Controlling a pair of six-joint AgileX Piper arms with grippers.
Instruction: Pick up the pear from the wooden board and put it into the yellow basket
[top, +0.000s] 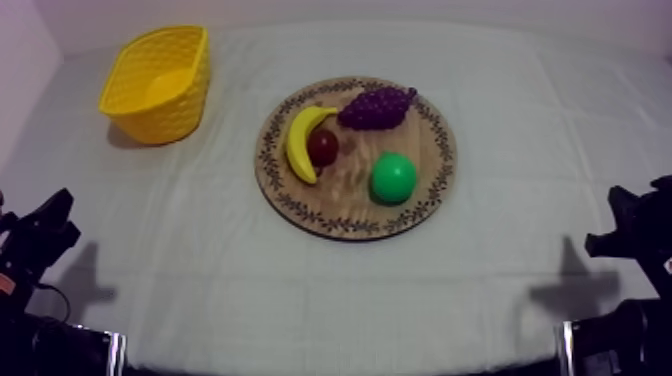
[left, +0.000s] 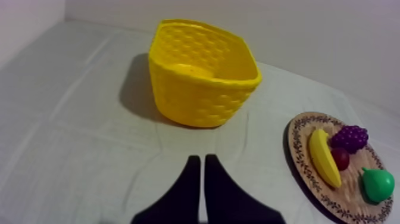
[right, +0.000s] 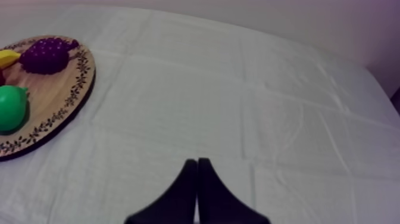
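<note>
The green, smooth plastic toy pear (top: 393, 178) is lying on the round wooden board with a leaf-patterned rim (top: 300, 214), toward the board's right edge and apart from the other fruit. Nothing is touching it. The board is sitting near the middle of the table on a grey-white cloth (top: 200, 270).

A curved yellow toy banana (top: 303, 140) is lying along the board's left edge, and a small red fruit (top: 322, 147) is resting against its inner curve. A purple bunch of toy grapes (top: 377, 106) is lying at the board's far edge.

The yellow woven-look plastic basket (top: 165, 115) is standing upright near the table's far left corner, well apart from the board.

The left gripper (left: 199, 158) is hanging over bare cloth by the table's near left corner, facing the basket. Its black fingers are pressing together into a narrow wedge and gripping nothing. The right gripper (right: 197, 161) is hanging over bare cloth by the table's near right corner, with the board off to its side. Its fingers are likewise lying together, gripping nothing.
</note>
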